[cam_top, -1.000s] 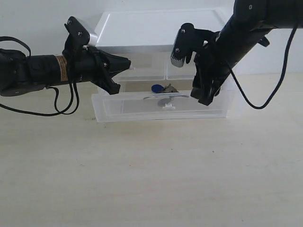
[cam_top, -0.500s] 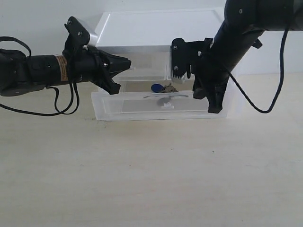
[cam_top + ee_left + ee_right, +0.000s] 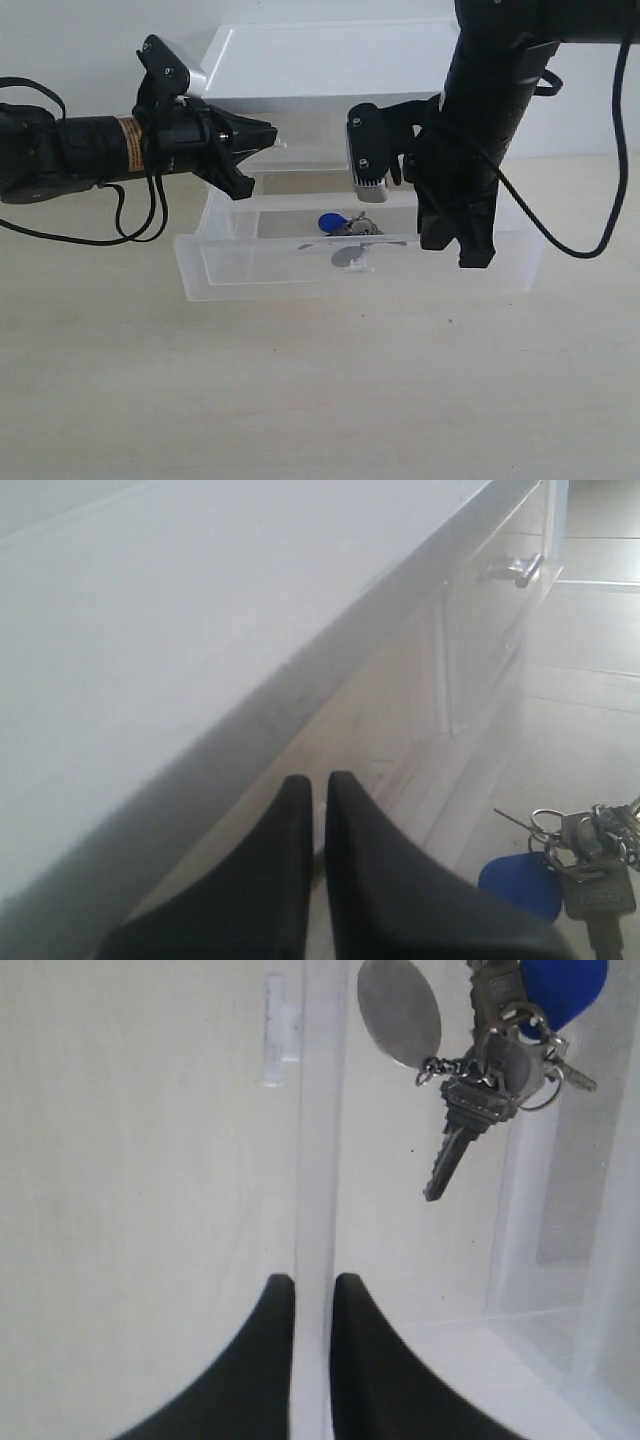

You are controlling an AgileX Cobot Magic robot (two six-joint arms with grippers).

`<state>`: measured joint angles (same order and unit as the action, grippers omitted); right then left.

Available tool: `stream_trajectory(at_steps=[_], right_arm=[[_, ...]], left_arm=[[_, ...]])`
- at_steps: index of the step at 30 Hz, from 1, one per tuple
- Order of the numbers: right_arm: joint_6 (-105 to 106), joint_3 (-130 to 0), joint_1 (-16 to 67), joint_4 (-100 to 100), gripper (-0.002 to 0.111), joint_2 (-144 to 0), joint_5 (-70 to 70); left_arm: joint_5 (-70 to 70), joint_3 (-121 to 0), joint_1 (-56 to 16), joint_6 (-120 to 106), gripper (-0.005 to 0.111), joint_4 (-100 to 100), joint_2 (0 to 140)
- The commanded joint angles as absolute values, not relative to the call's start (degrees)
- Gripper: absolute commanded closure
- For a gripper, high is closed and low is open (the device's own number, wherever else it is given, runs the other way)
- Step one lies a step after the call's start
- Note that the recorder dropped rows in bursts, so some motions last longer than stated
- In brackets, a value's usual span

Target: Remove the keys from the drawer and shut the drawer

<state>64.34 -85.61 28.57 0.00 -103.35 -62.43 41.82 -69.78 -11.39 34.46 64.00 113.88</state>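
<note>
The wide clear drawer [image 3: 260, 270] stands pulled out from the white cabinet [image 3: 330, 60]. The keys [image 3: 347, 225] lie inside it near the middle, with a blue head and a grey oval fob. My right gripper [image 3: 477, 256] is shut on the drawer's front wall, right of the white tab handle [image 3: 357, 264]. In the right wrist view my right gripper [image 3: 312, 1282] straddles that wall [image 3: 318, 1160], with the keys [image 3: 482, 1085] beyond it. My left gripper [image 3: 272, 134] is shut and empty against the cabinet's upper left front. In the left wrist view it [image 3: 318, 780] sits under the cabinet top, above the keys [image 3: 590, 865].
Two half-width translucent drawers [image 3: 310, 150] sit shut above the open one; one handle [image 3: 515, 570] shows in the left wrist view. The cabinet stands at the back of a pale wooden table [image 3: 320, 390], against a white wall.
The right gripper has moved toward the table's front, and the drawer has slid well out of the cabinet with it. The keys rode along inside. The left arm has not moved.
</note>
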Motion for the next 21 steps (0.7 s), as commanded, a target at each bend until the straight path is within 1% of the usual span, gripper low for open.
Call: stream_trajectory(at_steps=[1,4,5,7,11,12,13,16,21], right_arm=[[61.4,-85.3,28.5,-1.1,0.108,-101.8,-61.8],[60.8,-85.3,28.5,5.5,0.107,-101.8,-60.6],[60.8,-85.3,28.5,5.7,0.105,-101.8,-60.6],[60.3,-85.3,28.5,5.7,0.095,-101.8,-60.9],[58.5,-85.3,28.5,5.4,0.071,-101.8,-62.5],[57.8,-85.3,28.5,5.1,0.067,-101.8,-63.1],[57.7,-85.3,28.5,4.7,0.065,-101.8,-63.2],[55.3,-85.3,28.5,4.6,0.065,-101.0,-59.7],[40.3,-85.3,28.5,5.6,0.065,-98.4,-42.0]], left_arm=[[40.7,-70.1,-11.3,35.2,0.102,64.0,114.3],[40.7,-70.1,-11.3,35.2,0.102,64.0,114.3],[40.7,-70.1,-11.3,35.2,0.102,64.0,114.3],[40.7,-70.1,-11.3,35.2,0.102,64.0,114.3],[40.7,-70.1,-11.3,35.2,0.102,64.0,114.3],[40.7,-70.1,-11.3,35.2,0.102,64.0,114.3],[40.7,-70.1,-11.3,35.2,0.102,64.0,114.3],[41.0,-70.1,-11.3,35.2,0.102,64.0,114.3],[41.7,-70.1,-11.3,35.9,0.102,64.0,114.3]])
